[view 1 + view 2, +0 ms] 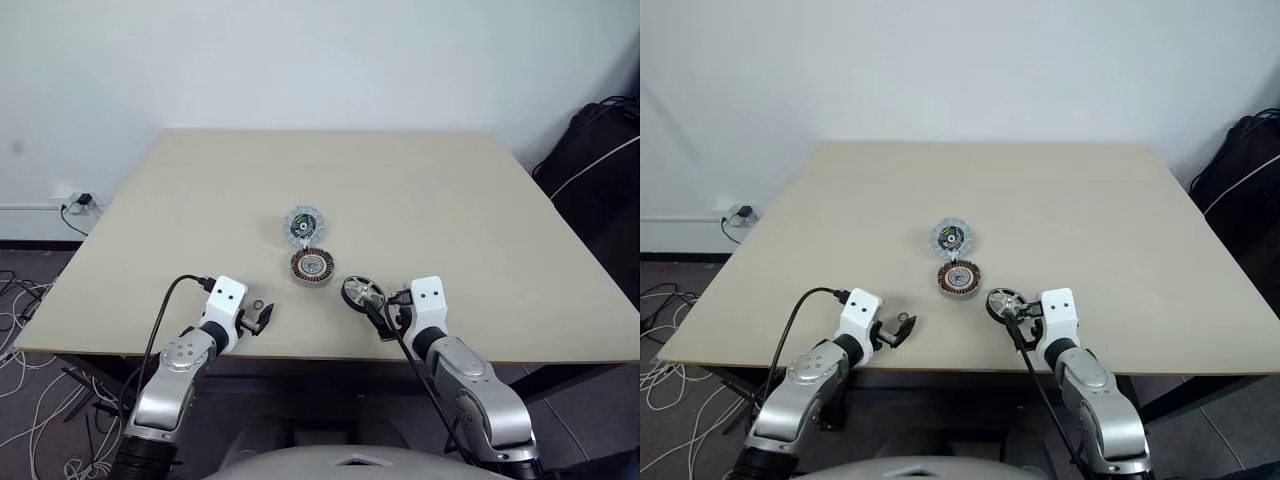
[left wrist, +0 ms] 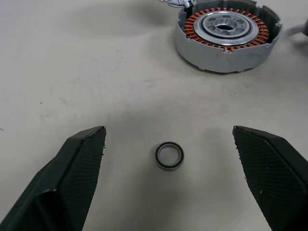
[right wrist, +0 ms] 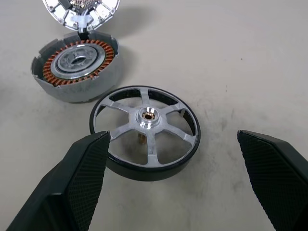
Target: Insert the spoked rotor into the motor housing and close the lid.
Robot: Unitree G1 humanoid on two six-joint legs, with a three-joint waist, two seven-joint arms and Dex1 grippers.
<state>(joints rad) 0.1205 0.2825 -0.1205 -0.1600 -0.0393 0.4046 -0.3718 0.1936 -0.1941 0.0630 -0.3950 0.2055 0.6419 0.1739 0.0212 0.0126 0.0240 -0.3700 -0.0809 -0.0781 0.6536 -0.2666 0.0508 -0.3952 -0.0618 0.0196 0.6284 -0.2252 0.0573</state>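
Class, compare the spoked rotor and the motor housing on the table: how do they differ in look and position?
The spoked rotor is a black ring with silvery spokes and open gaps between them; the motor housing is a grey-walled cup ringed inside with copper-brown windings. The spoked rotor lies nearer the open right gripper; the motor housing lies farther off, beside the lid. Both are round, with a silvery centre, and rest on the table.

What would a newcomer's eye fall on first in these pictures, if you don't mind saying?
Most likely the three motor parts in the middle of the beige table: the motor housing with its copper windings, the lid just beyond it, and the spoked rotor lying flat just ahead of the open right claw. Next comes a small black ring on the table between the open left claw's fingers.
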